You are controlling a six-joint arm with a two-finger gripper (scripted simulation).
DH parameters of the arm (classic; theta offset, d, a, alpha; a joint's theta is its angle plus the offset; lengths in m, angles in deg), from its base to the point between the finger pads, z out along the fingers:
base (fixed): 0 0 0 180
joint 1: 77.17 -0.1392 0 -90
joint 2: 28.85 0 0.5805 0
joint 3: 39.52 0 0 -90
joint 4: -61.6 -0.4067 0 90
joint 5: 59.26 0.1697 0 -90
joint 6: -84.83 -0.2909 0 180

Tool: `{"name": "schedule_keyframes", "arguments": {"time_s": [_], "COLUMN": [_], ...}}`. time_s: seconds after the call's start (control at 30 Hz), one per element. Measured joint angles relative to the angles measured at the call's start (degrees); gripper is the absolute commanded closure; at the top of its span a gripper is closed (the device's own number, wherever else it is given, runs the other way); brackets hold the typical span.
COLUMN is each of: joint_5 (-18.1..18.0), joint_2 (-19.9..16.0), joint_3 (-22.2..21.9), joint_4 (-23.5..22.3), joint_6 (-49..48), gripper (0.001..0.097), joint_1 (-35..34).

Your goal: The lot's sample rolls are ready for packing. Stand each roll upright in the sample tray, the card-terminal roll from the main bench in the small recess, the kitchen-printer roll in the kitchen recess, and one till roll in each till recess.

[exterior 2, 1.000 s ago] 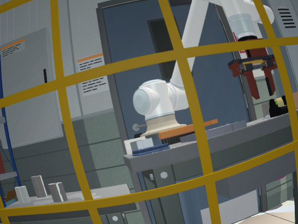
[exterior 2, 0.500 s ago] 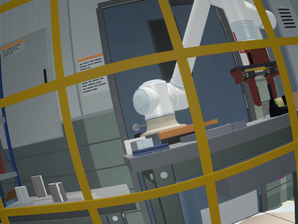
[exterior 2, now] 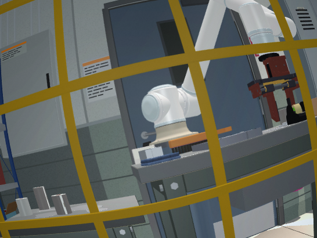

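Observation:
My gripper (exterior 2: 283,114), dark red and open with nothing in it, hangs low over the right end of the main bench, its fingers reaching down beside a black holder (exterior 2: 296,114). A pale green roll (exterior 2: 296,108) sits in that holder, just right of the fingers. The surface under the fingertips is hidden by the bench edge and the yellow guard. An orange-topped tray (exterior 2: 200,136) lies further left on the bench, near the arm's base (exterior 2: 169,116). On a lower side table at bottom left stand three grey and white rolls (exterior 2: 43,200).
A yellow guard grid (exterior 2: 200,95) crosses the whole side camera picture and hides parts of the bench. A grey cabinet (exterior 2: 32,95) stands at the left, above the side table. A blue block (exterior 2: 159,158) lies at the bench's left end.

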Motion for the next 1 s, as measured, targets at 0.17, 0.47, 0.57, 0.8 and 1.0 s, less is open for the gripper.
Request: {"name": "schedule_keyframes", "arguments": {"time_s": [0.17, 0.47, 0.57, 0.8, 1.0], "joint_5": [0.00, 0.01, 0.01, 0.01, 0.01], "joint_2": [0.03, 0.02, 0.01, 0.01, 0.01], "joint_3": [0.02, 0.01, 0.00, 0.00, 0.00], "joint_4": [0.01, 0.00, 0.00, 0.01, 0.01], "joint_6": [0.00, 0.00, 0.00, 0.00, 0.00], "gripper": [0.0431, 0.0531, 0.0591, 0.0731, 0.0851], "joint_1": [0.00, 0.00, 0.00, 0.00, 0.00]}}
